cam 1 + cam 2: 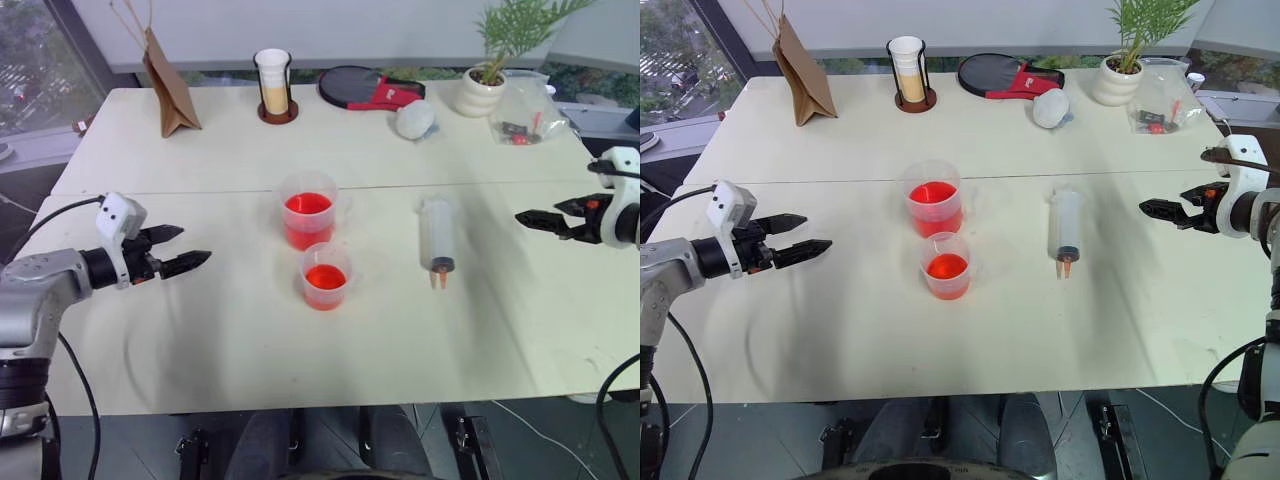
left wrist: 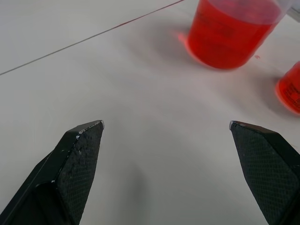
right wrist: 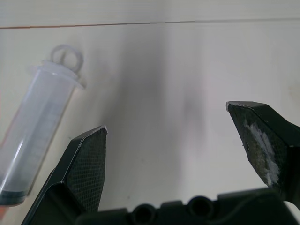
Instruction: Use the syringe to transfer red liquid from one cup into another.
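Nothing is begun: syringe point(image 1: 437, 240) lies untouched at centre-right of the frame, and both the left gripper point(image 1: 180, 250) and the right gripper point(image 1: 535, 219) are spread empty.

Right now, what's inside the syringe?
The syringe lies on the table, barrel apparently empty, dark plunger seal near its orange tip. Liquid inside the tip can't be judged.

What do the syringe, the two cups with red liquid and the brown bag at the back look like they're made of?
Syringe: clear, glossy plastic by the look; the table shows through its barrel, with a dark seal near the tip.
Taller cup and shorter cup: thin transparent plastic, probably; the red liquid shows through their walls.
Bag: matte brown paper, seemingly, with sharp creases.
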{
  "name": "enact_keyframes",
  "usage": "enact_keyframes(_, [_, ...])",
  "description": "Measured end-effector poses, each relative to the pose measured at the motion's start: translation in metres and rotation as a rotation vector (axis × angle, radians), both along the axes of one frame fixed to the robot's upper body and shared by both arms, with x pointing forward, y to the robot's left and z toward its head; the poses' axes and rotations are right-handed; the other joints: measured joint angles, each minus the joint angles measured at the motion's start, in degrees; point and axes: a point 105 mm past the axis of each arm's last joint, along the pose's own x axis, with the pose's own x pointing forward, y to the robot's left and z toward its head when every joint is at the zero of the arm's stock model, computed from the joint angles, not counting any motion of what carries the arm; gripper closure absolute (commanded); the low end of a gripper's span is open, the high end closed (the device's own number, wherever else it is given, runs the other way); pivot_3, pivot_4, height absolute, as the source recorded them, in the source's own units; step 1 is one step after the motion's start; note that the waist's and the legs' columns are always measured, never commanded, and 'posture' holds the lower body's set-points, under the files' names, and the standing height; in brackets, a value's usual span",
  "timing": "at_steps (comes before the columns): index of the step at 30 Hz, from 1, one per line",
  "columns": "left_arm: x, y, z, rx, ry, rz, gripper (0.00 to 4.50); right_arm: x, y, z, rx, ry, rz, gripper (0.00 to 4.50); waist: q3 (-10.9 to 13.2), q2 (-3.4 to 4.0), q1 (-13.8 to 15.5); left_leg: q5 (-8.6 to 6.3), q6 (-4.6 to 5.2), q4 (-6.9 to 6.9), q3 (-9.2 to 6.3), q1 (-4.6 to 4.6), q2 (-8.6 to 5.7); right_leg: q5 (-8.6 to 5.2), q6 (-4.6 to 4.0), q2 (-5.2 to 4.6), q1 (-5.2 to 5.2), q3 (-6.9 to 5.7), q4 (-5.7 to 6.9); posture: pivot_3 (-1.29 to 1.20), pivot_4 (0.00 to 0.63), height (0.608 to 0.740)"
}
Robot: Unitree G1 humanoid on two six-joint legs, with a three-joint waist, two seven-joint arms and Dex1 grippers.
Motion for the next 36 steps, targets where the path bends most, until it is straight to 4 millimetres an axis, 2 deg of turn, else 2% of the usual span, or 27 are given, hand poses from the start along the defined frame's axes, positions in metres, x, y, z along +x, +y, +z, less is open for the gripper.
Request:
enact_keyframes(3, [0.008, -0.007, 0.007, 0.048, -0.003, -0.079, 0.05, 0.015, 0.024, 0.021, 0.027, 0.023, 0.027, 0.0, 0.03, -0.01, -0.2, 0.02, -0.01, -0.01, 0.14, -0.05, 0.02, 0.0, 0.0, 0.12, -0.16, -0.01, 0.06, 0.0, 0.15, 0.74])
enact_keyframes(5, [0.014, -0.016, 0.027, 0.112, -0.045, -0.171, 0.05, 0.029, 0.045, 0.038, 0.045, 0.031, 0.046, 0.0, 0.03, -0.03, -0.33, 0.09, -0.12, -0.05, 0.15, -0.07, 0.05, 0.0, 0.0, 0.16, -0.24, -0.01, 0.09, 0.0, 0.15, 0.74])
enact_keyframes(7, [0.016, -0.024, 0.05, 0.182, -0.093, -0.267, 0.05, 0.037, 0.063, 0.046, 0.052, 0.073, 0.061, 0.0, 0.02, -0.04, -0.33, 0.15, -0.21, -0.29, 0.18, -0.06, 0.02, 0.01, 0.0, 0.16, -0.31, -0.01, 0.05, 0.0, 0.15, 0.74])
enact_keyframes(9, [0.016, -0.029, 0.063, 0.234, -0.121, -0.324, 0.05, 0.041, 0.072, 0.042, 0.063, 0.136, 0.062, 0.0, 0.02, -0.04, -0.07, 0.14, -0.2, -0.45, 0.19, -0.07, -0.01, 0.01, 0.01, 0.15, -0.41, -0.03, 0.06, 0.0, 0.15, 0.74])
enact_keyframes(11, [0.021, -0.033, 0.072, 0.266, -0.143, -0.365, 0.05, 0.044, 0.083, 0.03, 0.075, 0.235, 0.06, 0.0, 0.02, -0.04, 0.02, 0.15, -0.18, -0.46, 0.22, -0.13, -0.03, 0.01, 0.01, 0.17, -0.5, -0.06, 0.14, 0.0, 0.15, 0.74])
enact_keyframes(15, [0.027, -0.058, 0.087, 0.265, -0.233, -0.446, 0.05, 0.047, 0.114, 0.01, 0.071, 0.388, 0.094, 0.0, 0.03, -0.04, -0.46, 0.14, -0.14, -0.44, 0.3, -0.36, -0.04, 0.02, 0.03, 0.2, -0.63, -0.08, 0.15, 0.0, 0.15, 0.74])
enact_keyframes(18, [0.025, -0.067, 0.08, 0.27, -0.233, -0.481, 0.05, 0.046, 0.127, 0.004, 0.057, 0.449, 0.116, 0.0, 0.03, -0.04, -0.84, 0.14, -0.13, -0.44, 0.28, -0.36, -0.02, 0.02, 0.04, 0.21, -0.64, -0.1, 0.19, 0.0, 0.15, 0.74])
enact_keyframes(23, [0.02, -0.067, 0.055, 0.302, -0.188, -0.483, 0.05, 0.047, 0.129, -0.01, -0.005, 0.498, 0.07, 0.0, 0.03, -0.04, -1.56, 0.16, -0.15, -0.36, 0.23, -0.36, -0.01, 0.02, 0.04, 0.23, -0.64, -0.11, 0.26, 0.0, 0.15, 0.74])
enact_keyframes(30, [0.018, -0.068, 0.054, 0.294, -0.204, -0.454, 0.05, 0.051, 0.13, -0.031, -0.065, 0.515, 0.016, 0.0, 0.02, -0.04, -1.85, 0.19, -0.21, -0.37, 0.19, -0.35, 0.01, 0.02, 0.04, 0.26, -0.66, -0.1, 0.33, 0.0, 0.15, 0.74])
enact_keyframes(31, [0.018, -0.069, 0.054, 0.288, -0.207, -0.454, 0.0, 0.052, 0.134, -0.035, -0.074, 0.519, 0.021, 0.53, 0.02, -0.04, -1.86, 0.19, -0.21, -0.37, 0.19, -0.35, 0.02, 0.02, 0.04, 0.26, -0.66, -0.1, 0.33, 0.0, 0.15, 0.74])
enact_keyframes(34, [0.018, -0.07, 0.051, 0.273, -0.205, -0.445, 0.0, 0.055, 0.137, -0.039, -0.117, 0.508, 0.006, 1.54, 0.02, -0.04, -1.87, 0.2, -0.22, -0.36, 0.16, -0.35, 0.01, 0.02, 0.04, 0.27, -0.66, -0.1, 0.35, 0.0, 0.15, 0.74])
enact_keyframes(36, [0.02, -0.07, 0.048, 0.262, -0.204, -0.434, 0.0, 0.057, 0.14, -0.04, -0.125, 0.499, 0.002, 2.52, 0.02, -0.04, -1.88, 0.21, -0.25, -0.36, 0.15, -0.34, 0.02, 0.02, 0.04, 0.28, -0.66, -0.11, 0.35, 0.0, 0.15, 0.74])
